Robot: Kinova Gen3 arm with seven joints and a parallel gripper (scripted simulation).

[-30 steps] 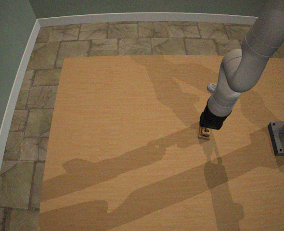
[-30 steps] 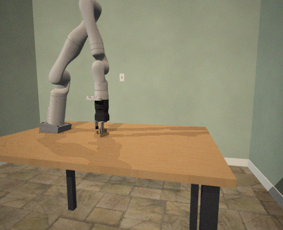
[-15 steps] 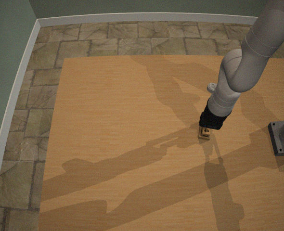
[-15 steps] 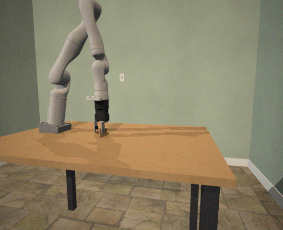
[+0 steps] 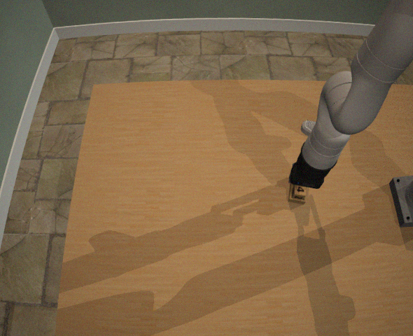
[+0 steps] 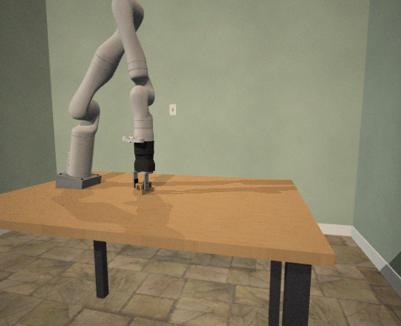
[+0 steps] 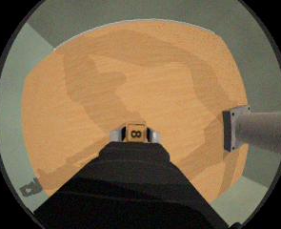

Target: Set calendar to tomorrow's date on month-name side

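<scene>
The small wooden tray (image 5: 296, 201) (image 6: 137, 193) is on the table under my gripper. In the top view one wooden cube (image 5: 299, 189) in it shows a 4 on its upper face. In the exterior view a cube face (image 6: 138, 187) shows a 6. In the wrist view a cube (image 7: 136, 134) showing an 8 sits between my fingertips. My gripper (image 6: 141, 185) (image 7: 135, 132) points down, open, with a finger on either side of that cube and small dark gaps beside it. The month side and much of the second cube are hidden.
The arm's grey base (image 5: 402, 202) (image 6: 77, 180) (image 7: 229, 130) stands on the wooden table (image 5: 145, 162) (image 6: 228, 217) (image 7: 154, 86), to the right of the tray in the top view. Arm shadows cross the table top. No other loose object shows near the tray.
</scene>
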